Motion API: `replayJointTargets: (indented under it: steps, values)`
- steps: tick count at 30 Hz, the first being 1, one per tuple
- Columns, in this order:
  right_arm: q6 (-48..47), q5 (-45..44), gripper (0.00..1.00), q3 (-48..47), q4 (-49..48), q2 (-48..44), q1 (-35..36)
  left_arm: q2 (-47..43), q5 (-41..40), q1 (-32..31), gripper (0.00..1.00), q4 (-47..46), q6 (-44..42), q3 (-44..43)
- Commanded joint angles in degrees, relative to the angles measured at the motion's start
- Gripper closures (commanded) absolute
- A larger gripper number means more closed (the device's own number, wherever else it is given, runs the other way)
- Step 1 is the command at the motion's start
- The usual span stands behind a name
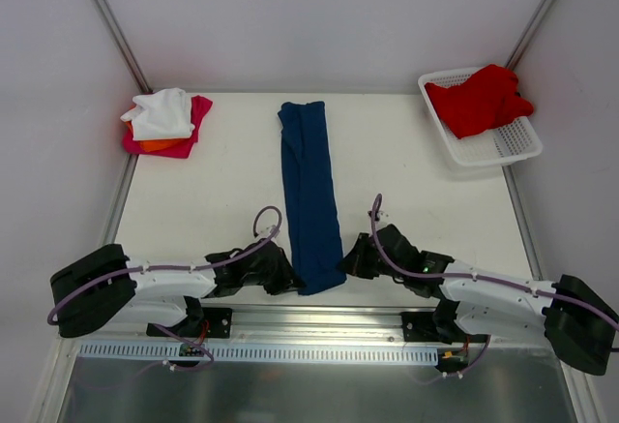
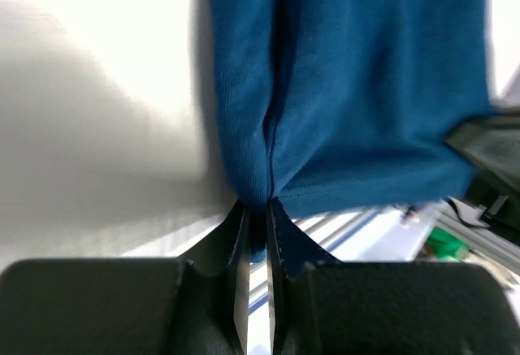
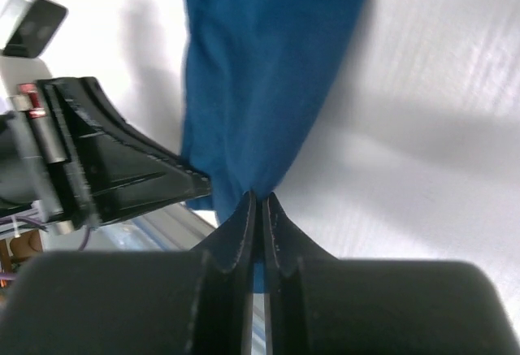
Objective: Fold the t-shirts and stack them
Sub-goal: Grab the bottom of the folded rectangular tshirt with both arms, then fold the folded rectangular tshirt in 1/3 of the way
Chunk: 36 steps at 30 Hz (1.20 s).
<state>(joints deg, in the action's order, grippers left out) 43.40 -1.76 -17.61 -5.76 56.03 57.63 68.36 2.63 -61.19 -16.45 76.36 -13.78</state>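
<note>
A navy blue t-shirt (image 1: pixel 309 191) lies folded into a long narrow strip down the middle of the table. My left gripper (image 1: pixel 292 280) is shut on its near left corner; the cloth (image 2: pixel 341 87) shows pinched between the fingers (image 2: pixel 257 209). My right gripper (image 1: pixel 345 266) is shut on the near right corner, with the cloth (image 3: pixel 260 71) pinched at the tips (image 3: pixel 258 201). A folded stack with a white t-shirt (image 1: pixel 162 111) over orange (image 1: pixel 157 144) and magenta (image 1: pixel 196 123) ones sits at the far left. A red t-shirt (image 1: pixel 479 101) lies crumpled in the basket.
The white lattice basket (image 1: pixel 503 147) stands at the far right corner. Metal frame posts rise at both back corners. The table's near edge and a rail run just on the near side of both grippers. My left gripper's body shows in the right wrist view (image 3: pixel 97 160).
</note>
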Motion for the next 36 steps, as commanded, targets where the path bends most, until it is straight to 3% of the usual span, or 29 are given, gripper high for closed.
replayJointTargets:
  steps: [1,5,14,36]
  values:
    - [-3.0,-2.2,1.0,-4.7,2.8,-2.3,0.2,-3.0,-6.5,-0.3,1.0,18.0,-7.0,-3.7]
    - [-5.1,-2.7,1.0,-8.1,5.1,-2.9,-0.2,-6.0,-8.0,2.0,1.0,25.4,-12.2,-9.1]
    - [-11.6,-3.3,1.0,-16.0,9.1,-0.6,-4.2,-7.5,-5.7,13.3,1.0,28.9,-24.0,-18.3]
    - [-22.5,6.2,1.0,-32.5,8.2,19.9,-19.5,13.4,0.9,29.1,1.0,28.4,-39.5,-41.4]
